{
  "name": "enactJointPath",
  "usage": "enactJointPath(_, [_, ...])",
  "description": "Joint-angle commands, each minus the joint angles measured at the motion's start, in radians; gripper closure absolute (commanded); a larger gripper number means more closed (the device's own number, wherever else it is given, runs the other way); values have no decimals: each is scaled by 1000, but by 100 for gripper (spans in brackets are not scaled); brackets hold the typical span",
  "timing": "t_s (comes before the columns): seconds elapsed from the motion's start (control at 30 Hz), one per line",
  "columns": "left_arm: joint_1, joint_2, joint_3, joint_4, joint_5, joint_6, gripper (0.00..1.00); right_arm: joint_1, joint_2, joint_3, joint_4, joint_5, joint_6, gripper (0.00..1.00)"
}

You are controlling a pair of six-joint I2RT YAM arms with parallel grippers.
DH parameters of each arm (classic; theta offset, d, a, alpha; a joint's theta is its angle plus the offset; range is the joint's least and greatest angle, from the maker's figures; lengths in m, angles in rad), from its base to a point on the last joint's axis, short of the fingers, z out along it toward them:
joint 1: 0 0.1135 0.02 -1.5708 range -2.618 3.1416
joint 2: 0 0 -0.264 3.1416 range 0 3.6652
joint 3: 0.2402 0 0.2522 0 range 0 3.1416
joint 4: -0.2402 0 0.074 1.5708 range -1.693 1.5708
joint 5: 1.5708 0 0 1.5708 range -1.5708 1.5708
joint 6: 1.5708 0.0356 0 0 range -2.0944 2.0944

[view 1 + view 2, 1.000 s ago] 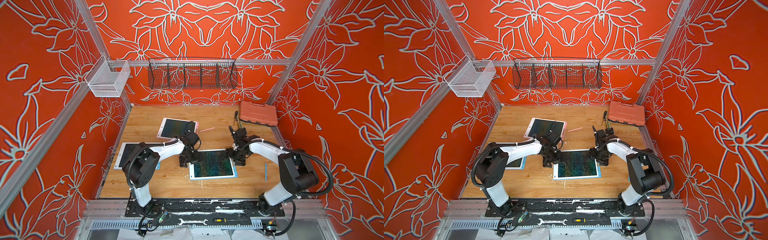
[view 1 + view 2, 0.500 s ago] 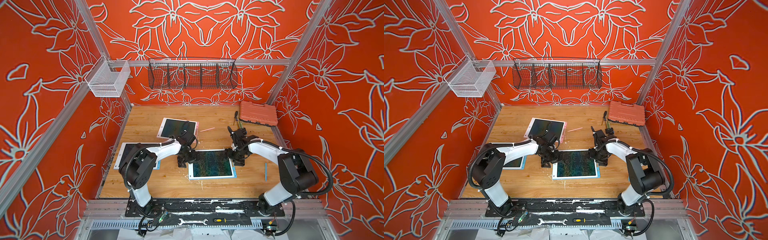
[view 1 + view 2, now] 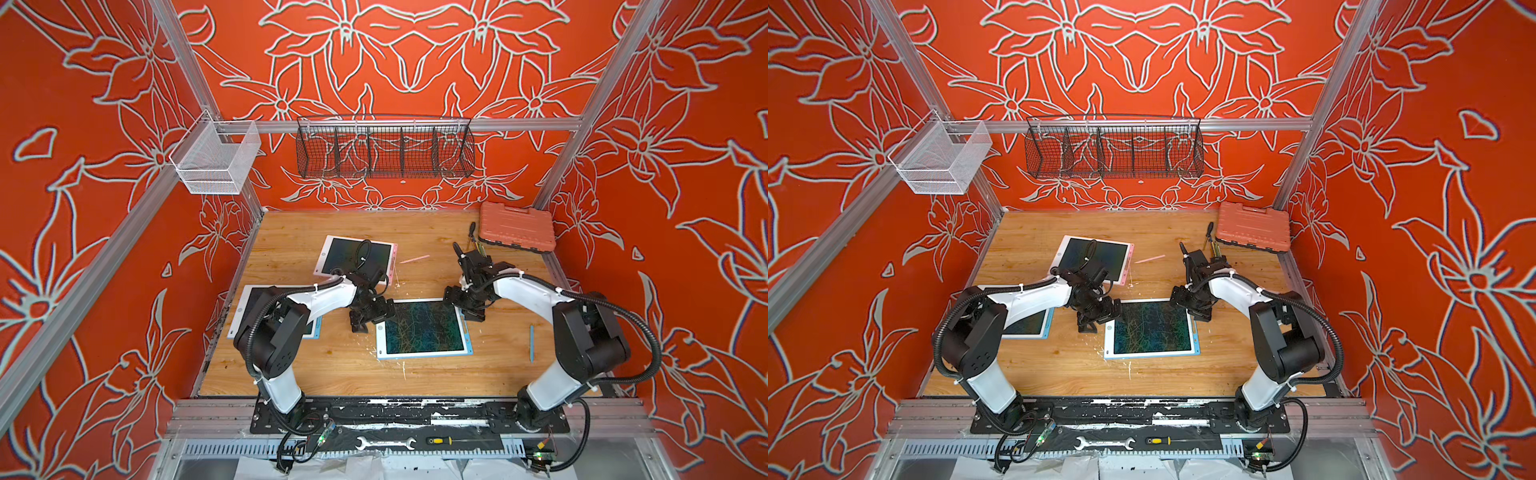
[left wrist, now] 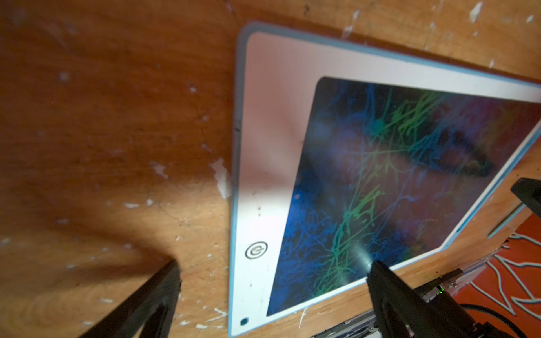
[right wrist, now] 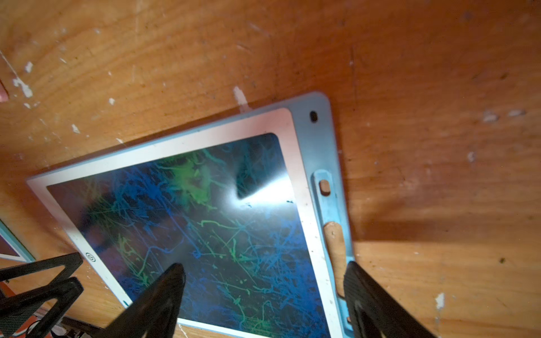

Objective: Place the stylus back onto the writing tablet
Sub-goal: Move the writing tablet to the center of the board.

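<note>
The blue stylus lies flat on the wooden surface off the right edge of the writing tablet, apart from it. The slot along that edge looks bare, though the wrist view is blurred, so the fetch seems not yet begun. Both arms reach in with wrists pitched down over the tablet's far corners: the left claw hangs spread and empty astride the left edge, and the right claw is likewise apart, one finger above the screen and one above the slot, probably placed to steady the tablet. Beyond the tablet's far edge lies a pink stylus, the wrong colour for this blue frame.
</note>
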Motion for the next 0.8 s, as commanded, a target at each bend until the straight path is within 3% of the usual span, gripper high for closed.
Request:
enactJointPath(0.0, [7, -10, -10, -28, -31, 14, 2, -8, 18, 32, -41, 36, -6, 13])
enactJointPath(0.33, [6, -4, 11, -13, -12, 28, 2, -17, 44, 48, -68, 81, -55, 13])
enactJointPath(0.77, [0, 11, 31, 6, 14, 42, 2, -15, 87, 39, -44, 33, -83, 14])
